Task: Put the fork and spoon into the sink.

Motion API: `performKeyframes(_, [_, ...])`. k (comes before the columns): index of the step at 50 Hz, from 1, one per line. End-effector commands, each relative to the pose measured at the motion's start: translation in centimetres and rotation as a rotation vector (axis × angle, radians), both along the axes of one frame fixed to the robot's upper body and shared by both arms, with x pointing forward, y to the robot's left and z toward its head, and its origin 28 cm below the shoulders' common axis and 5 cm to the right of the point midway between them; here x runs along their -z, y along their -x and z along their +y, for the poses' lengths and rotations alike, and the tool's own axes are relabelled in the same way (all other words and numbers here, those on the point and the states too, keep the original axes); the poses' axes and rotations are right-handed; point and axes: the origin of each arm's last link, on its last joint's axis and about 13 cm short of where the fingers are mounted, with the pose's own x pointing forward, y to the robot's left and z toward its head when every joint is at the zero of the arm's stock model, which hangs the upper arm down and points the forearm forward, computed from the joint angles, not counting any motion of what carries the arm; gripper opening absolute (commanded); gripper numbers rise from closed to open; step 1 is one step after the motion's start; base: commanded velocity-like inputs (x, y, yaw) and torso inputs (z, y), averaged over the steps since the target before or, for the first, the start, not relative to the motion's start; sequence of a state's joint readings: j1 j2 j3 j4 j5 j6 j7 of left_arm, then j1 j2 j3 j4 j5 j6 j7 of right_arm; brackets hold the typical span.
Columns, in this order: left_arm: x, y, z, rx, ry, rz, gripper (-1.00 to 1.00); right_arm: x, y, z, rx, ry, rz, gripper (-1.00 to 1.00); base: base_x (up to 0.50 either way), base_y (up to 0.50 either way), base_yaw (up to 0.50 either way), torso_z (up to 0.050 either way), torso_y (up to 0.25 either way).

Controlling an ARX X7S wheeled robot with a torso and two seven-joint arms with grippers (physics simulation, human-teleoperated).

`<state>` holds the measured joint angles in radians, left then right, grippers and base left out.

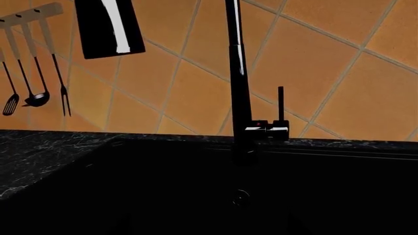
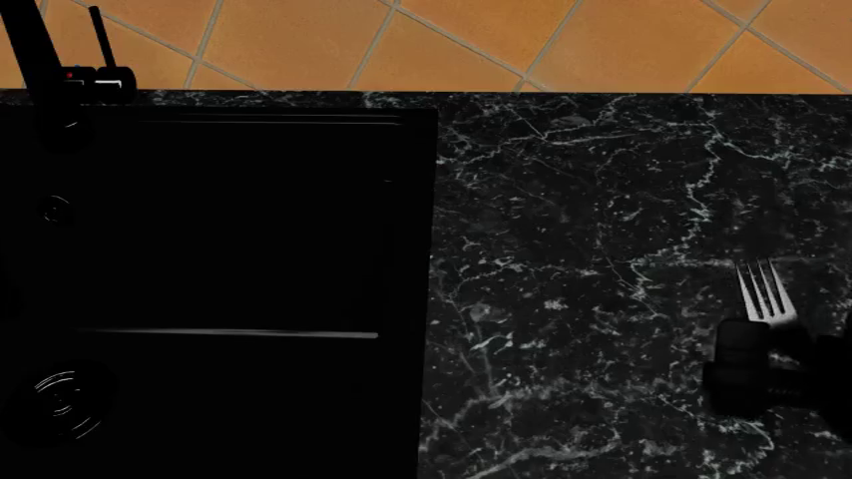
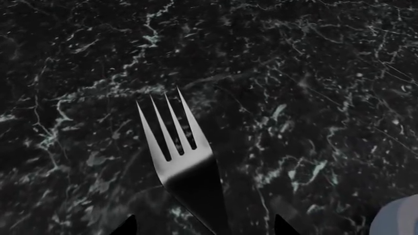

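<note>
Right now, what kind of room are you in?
Most likely a kitchen: a black sink with tall faucet set in a marble counter, and utensils hanging on an orange tiled wall.

Orange diagonal wall tiles [image 1: 326,63] behind black white-veined marble countertop [image 2: 600,200]; utensil rack [image 1: 33,14] hangs on wall.

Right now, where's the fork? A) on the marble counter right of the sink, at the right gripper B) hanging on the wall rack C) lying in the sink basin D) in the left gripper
A: the fork lies on the black marble counter, well right of the sink, its handle running under the right gripper; the right wrist view shows the fingertips either side of the handle.
</note>
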<state>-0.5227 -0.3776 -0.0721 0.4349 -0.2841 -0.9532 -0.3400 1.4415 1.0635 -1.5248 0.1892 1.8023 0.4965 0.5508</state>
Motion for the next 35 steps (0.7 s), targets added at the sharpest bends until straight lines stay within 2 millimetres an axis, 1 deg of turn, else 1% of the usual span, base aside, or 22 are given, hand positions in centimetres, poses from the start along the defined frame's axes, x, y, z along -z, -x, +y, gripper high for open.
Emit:
performKeyframes(1, [0.0,-0.1,0.0,0.0,0.0,0.001,1.0,0.7,-0.3,-0.1,0.005,-0.011,0.016,1.0,0.0,0.0,0.0,0.0,0.0])
performKeyframes(10, [0.1,0.0,0.1,-0.003,-0.002,0.003,1.0,1.4,-0.4,-0.2,0.002,-0.017,0.039,1.0,0.0,0.0,0.0,0.0,0.0])
performKeyframes(16, [0.0,-0.1,0.0,0.0,-0.002,0.001,1.0,1.2,-0.3,-0.1,-0.001,-0.018,0.045,1.0,0.0,0.0,0.0,0.0,0.0])
performKeyframes(22, [0.0,0.0,0.0,0.001,-0.002,-0.001,1.0,1.8,-0.3,-0.1,-0.001,-0.025,0.061,1.0,0.0,0.0,0.0,-0.002,0.0])
performKeyframes(23, [-0.1,0.0,0.0,0.001,-0.002,-0.001,1.0,1.8,-0.3,0.0,-0.001,-0.018,0.062,-1.0,0.0,0.0,0.0,0.0,0.0])
performKeyframes(33, [-0.2,0.0,0.0,0.001,-0.005,-0.005,1.0,1.3,-0.7,0.4,-0.085,0.013,0.043,-1.0,0.0,0.0,0.0,0.0,0.0])
performKeyframes(34, [-0.3,-0.1,0.0,0.001,-0.008,-0.006,1.0,0.4,-1.9,1.2,-0.185,0.068,-0.028,-1.0,0.0,0.0,0.0,0.0,0.0])
performKeyframes(35, [-0.2,-0.1,0.0,0.002,-0.009,-0.005,1.0,0.2,-2.1,1.3,-0.2,0.072,-0.039,-1.0,0.0,0.0,0.0,0.0,0.0])
